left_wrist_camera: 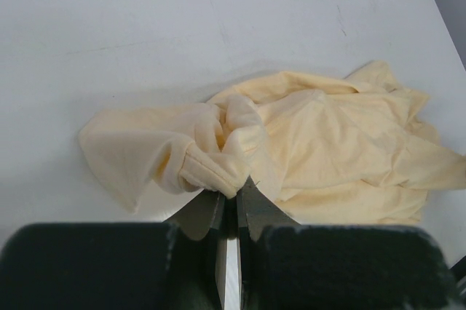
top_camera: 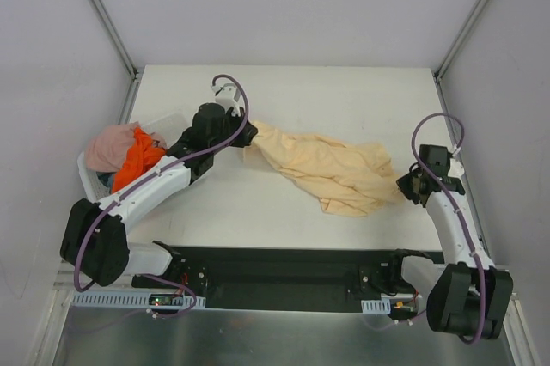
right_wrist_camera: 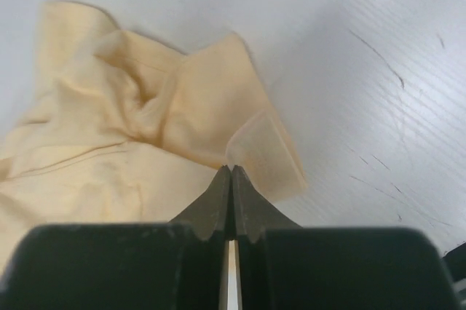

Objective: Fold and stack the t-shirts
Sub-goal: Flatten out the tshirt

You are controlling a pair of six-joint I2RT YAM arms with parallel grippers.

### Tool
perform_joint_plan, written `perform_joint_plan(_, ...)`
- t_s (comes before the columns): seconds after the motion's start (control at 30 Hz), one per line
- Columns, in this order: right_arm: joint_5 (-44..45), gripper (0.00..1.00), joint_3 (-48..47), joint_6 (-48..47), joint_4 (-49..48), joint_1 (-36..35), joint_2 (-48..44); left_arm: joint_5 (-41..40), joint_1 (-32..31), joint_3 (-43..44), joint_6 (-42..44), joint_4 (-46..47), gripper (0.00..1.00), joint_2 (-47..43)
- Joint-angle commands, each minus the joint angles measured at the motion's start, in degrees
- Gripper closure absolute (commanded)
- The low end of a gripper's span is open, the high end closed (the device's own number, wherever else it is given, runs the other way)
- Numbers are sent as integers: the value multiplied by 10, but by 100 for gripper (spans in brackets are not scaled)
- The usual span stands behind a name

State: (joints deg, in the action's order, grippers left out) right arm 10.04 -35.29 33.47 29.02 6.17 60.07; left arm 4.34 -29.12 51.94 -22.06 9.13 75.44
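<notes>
On the white table (top_camera: pixel 344 91) the pale yellow t-shirt (top_camera: pixel 331 168) lies crumpled, near the middle. The left gripper (left_wrist_camera: pixel 234 190) pinches its bunched left end; the right gripper (right_wrist_camera: pixel 231 172) is pressed together at its right edge.

Three shirts (top_camera: pixel 331 168), perhaps four, one basket (top_camera: pixel 163 119)
</notes>
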Motion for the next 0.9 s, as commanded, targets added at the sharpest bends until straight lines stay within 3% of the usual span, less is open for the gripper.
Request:
perform_joint_plan(0.0, 33, 99, -91, -67, 44, 4, -89, -13, 5, 39, 19, 26, 100, -48)
perform_joint_plan(0.17, 81, 99, -216, -125, 107, 4, -152, -16, 5, 65, 54, 57, 100, -92)
perform_joint_plan(0.4, 103, 99, -374, -175, 105, 4, -237, -14, 5, 126, 92, 66, 100, -173)
perform_joint_plan(0.63, 103, 99, -621, -242, 173, 4, -195, 44, 5, 201, 102, 75, 100, -265)
perform_joint_plan(0.87, 103, 99, -817, -283, 186, 4, -138, 123, 5, 328, 101, 34, 100, -274)
